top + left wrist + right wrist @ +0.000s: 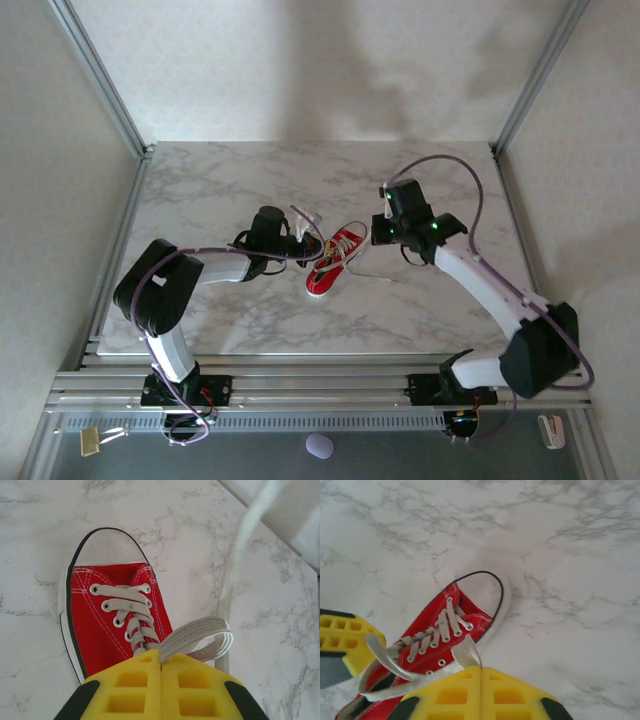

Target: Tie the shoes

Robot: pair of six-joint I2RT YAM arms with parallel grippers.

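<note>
- My left gripper point(161, 660) pinches a limp lace loop point(200, 632); the shoe point(90, 625), probably light, sits just ahead.
- My right gripper point(481, 675) pinches the flat lace end point(466, 652), best held short.

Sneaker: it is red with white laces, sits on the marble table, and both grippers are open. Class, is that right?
No. Both grippers are shut: the left gripper pinches a lace in the left wrist view, the right gripper another in the right wrist view. The rest holds: the red sneaker sits on the marble table.
</note>
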